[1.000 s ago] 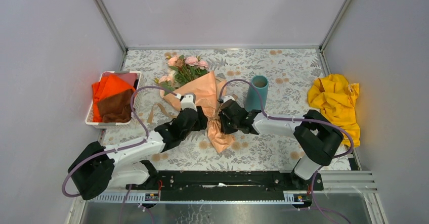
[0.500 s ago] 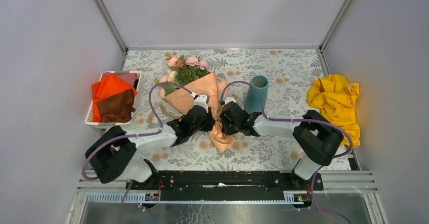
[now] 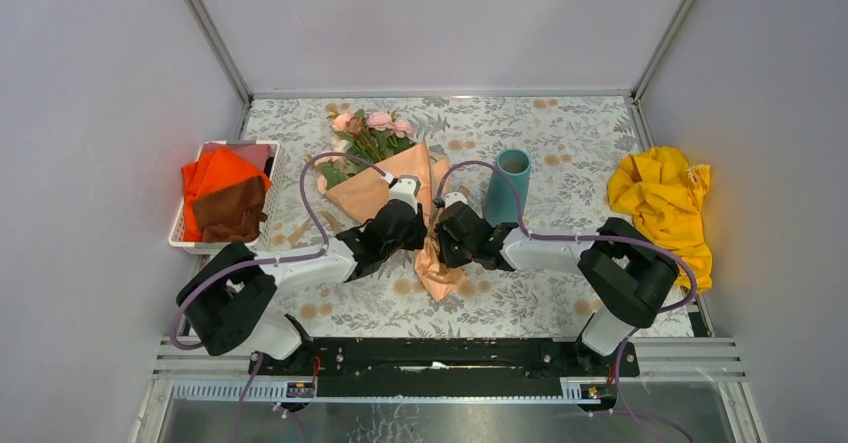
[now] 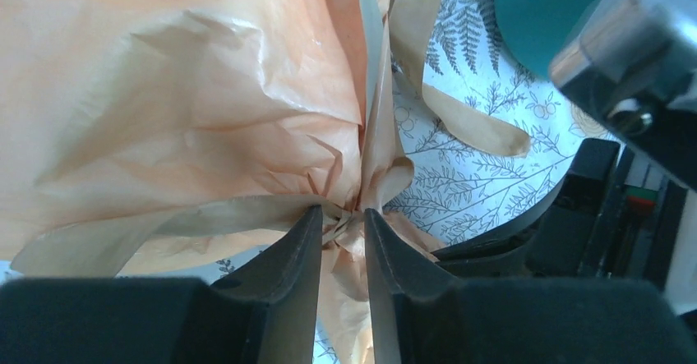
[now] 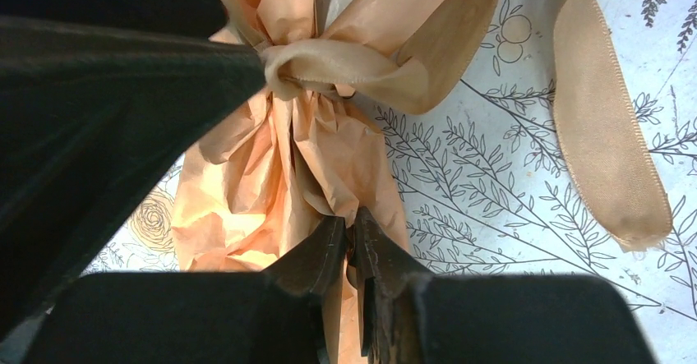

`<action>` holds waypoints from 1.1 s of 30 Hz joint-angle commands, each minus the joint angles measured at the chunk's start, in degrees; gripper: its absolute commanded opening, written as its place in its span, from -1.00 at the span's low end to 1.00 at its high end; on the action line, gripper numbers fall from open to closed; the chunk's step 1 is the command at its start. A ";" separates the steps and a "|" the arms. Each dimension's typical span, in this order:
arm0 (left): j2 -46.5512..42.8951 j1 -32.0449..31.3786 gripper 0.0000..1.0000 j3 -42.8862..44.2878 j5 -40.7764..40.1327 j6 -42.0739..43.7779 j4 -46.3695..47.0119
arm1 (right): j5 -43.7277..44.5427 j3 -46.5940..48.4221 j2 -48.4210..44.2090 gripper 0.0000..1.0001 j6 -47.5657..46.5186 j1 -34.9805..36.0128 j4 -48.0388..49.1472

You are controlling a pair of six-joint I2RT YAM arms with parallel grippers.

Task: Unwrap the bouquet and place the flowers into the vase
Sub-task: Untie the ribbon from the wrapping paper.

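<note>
The bouquet (image 3: 385, 185) lies in the middle of the table, its peach paper (image 4: 189, 93) tied with a tan ribbon (image 5: 329, 64). The flowers (image 3: 370, 128) stick out at its far end. My left gripper (image 3: 418, 225) (image 4: 343, 214) is slightly open by the bouquet's gathered neck at the knot. My right gripper (image 3: 440, 235) (image 5: 349, 226) faces it from the right, shut on the crumpled paper tail just below the knot. The teal vase (image 3: 508, 185) (image 4: 542, 2) stands upright just right of the bouquet, behind the right gripper.
A white basket (image 3: 186, 242) at the left holds orange and brown cloths (image 3: 225, 191). A yellow cloth (image 3: 665, 203) lies at the right edge. A loose ribbon tail (image 5: 600, 150) trails on the floral tablecloth. Grey walls enclose the table on three sides.
My left gripper moved right to the bouquet's neck and partly closed. The bouquet's head stayed in place. The right gripper kept its pinch on the paper.
</note>
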 commanded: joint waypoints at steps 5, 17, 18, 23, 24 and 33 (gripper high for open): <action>-1.05 0.90 -0.36 1.15 -3.40 2.78 -0.58 | -0.15 -0.71 1.87 -0.69 -0.52 0.30 -0.58; -6.02 0.87 -0.39 -0.85 2.45 -0.58 -2.56 | 0.12 -0.71 2.22 -0.69 -0.37 0.31 -0.87; -7.10 0.87 -0.39 -1.04 2.85 -0.63 -3.03 | 0.08 -0.71 2.22 -0.69 -0.38 0.31 -0.75; -8.85 0.85 -0.38 -2.07 2.20 -0.72 -4.59 | -0.17 -0.58 2.49 -0.68 -0.19 0.26 -0.53; -8.29 0.86 -0.38 -2.03 1.42 -0.77 -5.18 | -0.25 -0.54 2.47 -0.68 -0.09 0.30 -0.48; -2.01 0.87 -0.39 1.29 -1.30 -0.41 -8.04 | 0.28 -1.06 1.61 -0.66 0.09 0.31 -1.00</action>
